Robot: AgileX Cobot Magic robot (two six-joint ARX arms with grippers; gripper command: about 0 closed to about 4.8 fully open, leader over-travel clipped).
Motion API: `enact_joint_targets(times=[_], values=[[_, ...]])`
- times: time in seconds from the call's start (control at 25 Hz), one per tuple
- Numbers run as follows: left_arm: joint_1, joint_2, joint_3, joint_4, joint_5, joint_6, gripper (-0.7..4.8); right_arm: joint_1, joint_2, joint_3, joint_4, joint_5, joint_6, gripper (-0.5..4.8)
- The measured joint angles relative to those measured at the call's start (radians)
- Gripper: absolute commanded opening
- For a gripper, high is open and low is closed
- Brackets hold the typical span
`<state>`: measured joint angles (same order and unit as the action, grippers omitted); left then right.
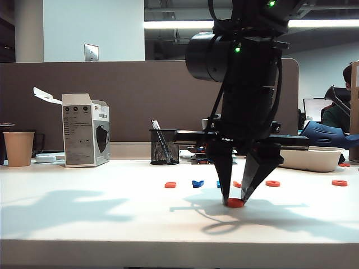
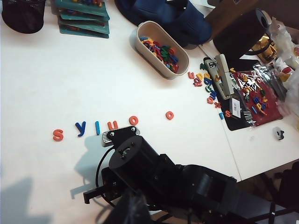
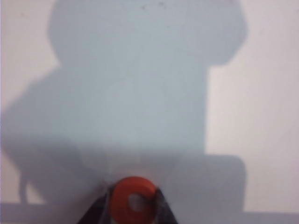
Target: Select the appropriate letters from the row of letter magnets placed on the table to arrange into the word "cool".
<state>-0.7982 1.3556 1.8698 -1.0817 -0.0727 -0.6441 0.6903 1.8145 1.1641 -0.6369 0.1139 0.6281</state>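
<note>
In your exterior view, the right gripper (image 1: 235,200) points down at the table (image 1: 112,218), jaws pinching an orange ring (image 1: 235,203) in front of the letter row (image 1: 197,183). In the left wrist view the row (image 2: 96,127) lies beyond the right arm; the left gripper's fingertips show blurred at the bottom edge. The right wrist view shows the fingers (image 3: 99,211) clamping the ring (image 3: 133,199).

We see a white table (image 1: 84,213) with an orange ring letter (image 3: 134,200) between the black fingers of the right gripper (image 1: 235,200). In the row of letter magnets (image 2: 96,128) near the table's middle we read orange, dark blue, light blue, orange, orange, with another orange ring (image 2: 169,115) apart. A cream tub (image 2: 161,49) holds mixed red, blue, yellow and green letters. The paper cup (image 1: 18,148) is tan, the mesh holder (image 1: 164,147) black.
</note>
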Motion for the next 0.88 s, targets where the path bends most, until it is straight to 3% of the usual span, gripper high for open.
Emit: enact_joint_targets(times=[0.08, 0.2, 0.56, 0.88], values=[[0.0, 0.0, 0.0, 0.0, 0.0, 0.0, -0.03, 0.0, 0.0, 0.0, 0.0, -0.002, 0.0, 1.1], [0.0, 0.0, 0.0, 0.0, 0.0, 0.0, -0.03, 0.0, 0.0, 0.0, -0.002, -0.003, 0.0, 1.8], [0.0, 0.0, 0.0, 0.0, 0.002, 0.0, -0.03, 0.002, 0.001, 0.002, 0.001, -0.012, 0.0, 2.23], [0.0, 0.0, 0.0, -0.009, 0.002, 0.0, -0.03, 0.0, 0.012, 0.037, -0.034, -0.035, -0.008, 2.26]])
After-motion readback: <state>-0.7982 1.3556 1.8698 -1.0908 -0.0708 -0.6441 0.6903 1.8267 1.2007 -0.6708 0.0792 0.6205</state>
